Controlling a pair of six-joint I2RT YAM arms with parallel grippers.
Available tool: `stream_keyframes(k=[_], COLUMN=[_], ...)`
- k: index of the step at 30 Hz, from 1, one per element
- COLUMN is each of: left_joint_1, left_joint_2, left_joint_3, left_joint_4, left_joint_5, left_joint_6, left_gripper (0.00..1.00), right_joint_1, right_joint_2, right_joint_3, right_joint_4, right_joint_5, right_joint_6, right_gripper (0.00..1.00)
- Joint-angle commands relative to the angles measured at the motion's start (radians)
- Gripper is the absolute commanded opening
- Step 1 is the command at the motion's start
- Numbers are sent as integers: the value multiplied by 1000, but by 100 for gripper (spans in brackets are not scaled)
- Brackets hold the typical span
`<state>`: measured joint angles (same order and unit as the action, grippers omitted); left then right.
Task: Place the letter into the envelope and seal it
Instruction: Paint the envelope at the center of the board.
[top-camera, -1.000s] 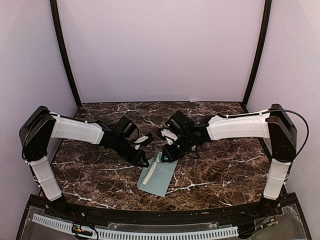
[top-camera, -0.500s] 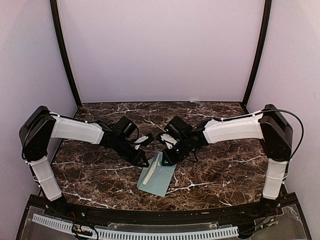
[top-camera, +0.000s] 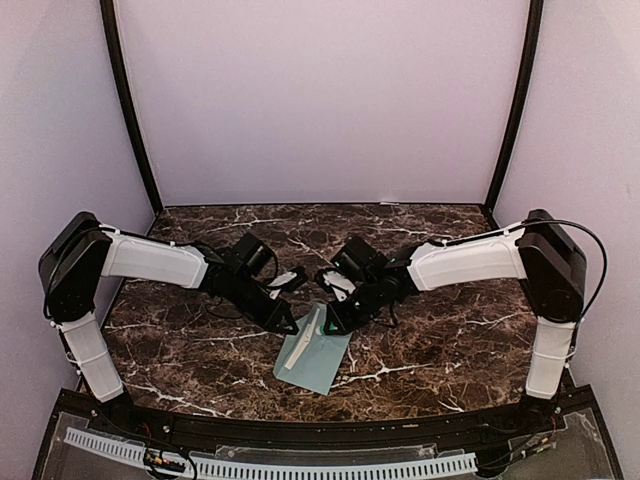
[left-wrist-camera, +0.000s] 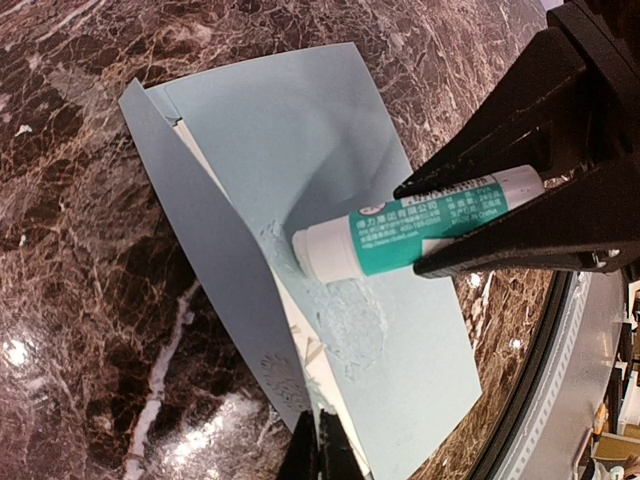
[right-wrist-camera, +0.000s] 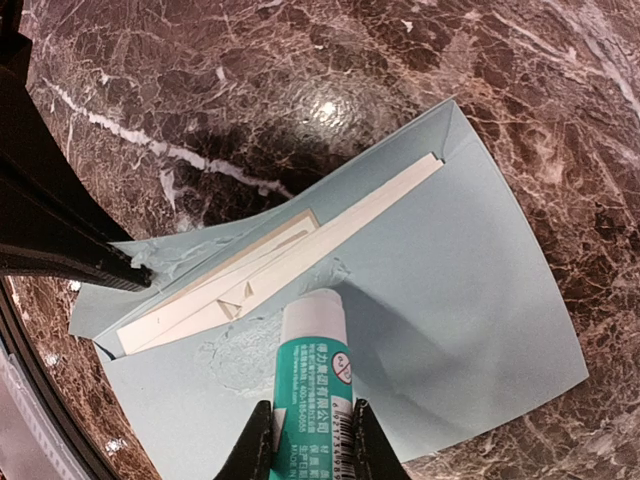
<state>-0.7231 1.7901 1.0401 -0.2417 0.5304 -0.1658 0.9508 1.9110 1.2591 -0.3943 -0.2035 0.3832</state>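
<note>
As the envelope (top-camera: 318, 362) lay on the marble table (top-camera: 450, 330) just ahead of my two arms, its flap stood lifted and the letter (right-wrist-camera: 330, 235) sat inside it, a cream edge showing along the opening. A shiny smear marked the teal paper beside that opening. My right gripper (right-wrist-camera: 307, 440) was clamped around a green-and-white glue stick (right-wrist-camera: 315, 360), fingers on either side of the tube, with the white tip pressed down onto the envelope at the smear. My left gripper (left-wrist-camera: 320, 445) had its fingers fully together, their tips at the edge of the raised flap. Whether any paper was caught between them I could not tell. The two grippers met over the envelope's far end, close to each other but apart.
</note>
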Motion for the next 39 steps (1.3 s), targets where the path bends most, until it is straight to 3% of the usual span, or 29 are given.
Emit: stream_keyframes(k=[1, 20, 39], left_joint_1=[-3, -3, -4], left_joint_2=[8, 6, 14], left_joint_3=[7, 6, 0], left_joint_4=[-34, -35, -27], left_joint_5=[-33, -31, -9], left_joint_6=[2, 3, 23], left_gripper=[0, 0, 0], right_joint_1=[41, 104, 9], right_joint_2=[0, -13, -5], right_joint_3=[-37, -33, -40], right_joint_4=[-25, -34, -25], right_joint_5=[-63, -52, 63], right_joint_6=[17, 50, 47], right_gripper=[9, 8, 8])
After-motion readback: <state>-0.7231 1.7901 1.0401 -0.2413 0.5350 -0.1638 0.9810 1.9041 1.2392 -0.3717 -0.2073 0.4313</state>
